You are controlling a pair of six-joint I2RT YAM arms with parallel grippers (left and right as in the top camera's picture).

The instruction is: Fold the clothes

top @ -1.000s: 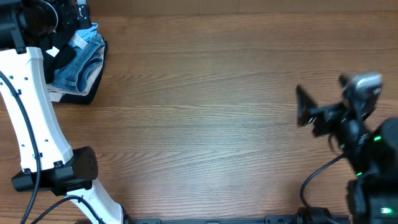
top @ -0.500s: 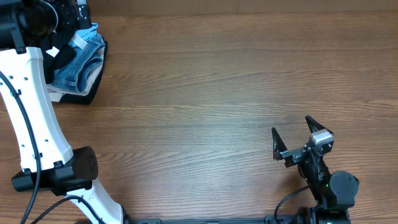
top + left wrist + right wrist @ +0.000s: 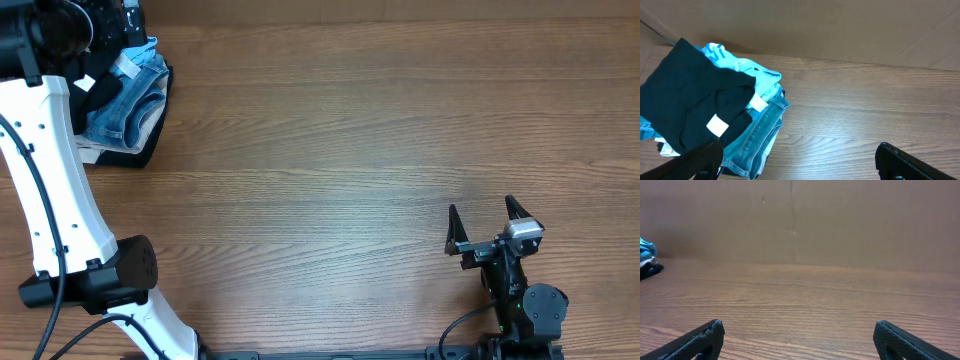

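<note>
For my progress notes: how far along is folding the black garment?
Nothing looks done: the black garment lies crumpled on the jeans. Nothing is in hand: the left gripper hangs open near it, the right gripper open far across the table. Left: lift it, spread it, fold it.

So the right gripper (image 3: 481, 206) moved way down. A second ago it was out by the right edge of the table (image 3: 320, 150), blurry mid-swing. Now it's tucked low near the front edge and looks much smaller from overhead.
</note>
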